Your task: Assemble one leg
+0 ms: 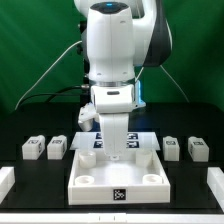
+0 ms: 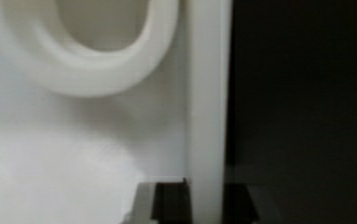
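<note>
exterior view: the gripper (image 1: 116,140) hung low over the back of the white panel (image 1: 118,178). jaws spread or pressed together? couldn't tell. a leg (image 1: 57,148) lay near the panel on the exterior view's left, one of four on the black table (image 1: 35,176), two each side. it looked light, stiff and smooth, best pinched across its flat sides. wrist view: just the panel's rim (image 2: 207,100) and a round socket (image 2: 86,60), no leg.

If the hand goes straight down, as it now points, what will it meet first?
Most likely the large white panel, near its raised rim: the hand points down over it. Whether they already touch is unclear.
</note>
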You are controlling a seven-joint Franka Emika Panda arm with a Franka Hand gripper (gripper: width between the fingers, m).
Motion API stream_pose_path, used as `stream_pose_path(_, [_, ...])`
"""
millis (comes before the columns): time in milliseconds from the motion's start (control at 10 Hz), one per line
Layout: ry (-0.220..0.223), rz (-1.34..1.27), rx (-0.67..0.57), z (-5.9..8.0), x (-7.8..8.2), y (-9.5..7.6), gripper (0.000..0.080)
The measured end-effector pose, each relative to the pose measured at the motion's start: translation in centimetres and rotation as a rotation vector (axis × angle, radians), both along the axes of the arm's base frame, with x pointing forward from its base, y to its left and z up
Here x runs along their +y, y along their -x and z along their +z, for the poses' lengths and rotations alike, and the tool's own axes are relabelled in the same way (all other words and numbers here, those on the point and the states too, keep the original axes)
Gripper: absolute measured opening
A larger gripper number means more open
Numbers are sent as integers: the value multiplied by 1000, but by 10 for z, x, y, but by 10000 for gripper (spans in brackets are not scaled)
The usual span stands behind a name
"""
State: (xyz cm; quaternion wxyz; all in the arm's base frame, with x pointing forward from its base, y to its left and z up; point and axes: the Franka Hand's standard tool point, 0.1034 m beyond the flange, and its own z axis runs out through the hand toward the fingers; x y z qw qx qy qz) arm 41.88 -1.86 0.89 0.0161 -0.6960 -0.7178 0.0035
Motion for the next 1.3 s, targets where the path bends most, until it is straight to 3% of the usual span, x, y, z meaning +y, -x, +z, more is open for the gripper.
stream_pose_path(200, [0, -8, -2, 0, 2, -2, 57])
stream_pose_path(800, [-38, -76, -58, 1, 77, -77, 57])
stream_pose_path(900, [-35, -75, -43, 0, 84, -78, 57])
stream_pose_path(1300, [-25, -64, -28, 0, 84, -77, 58])
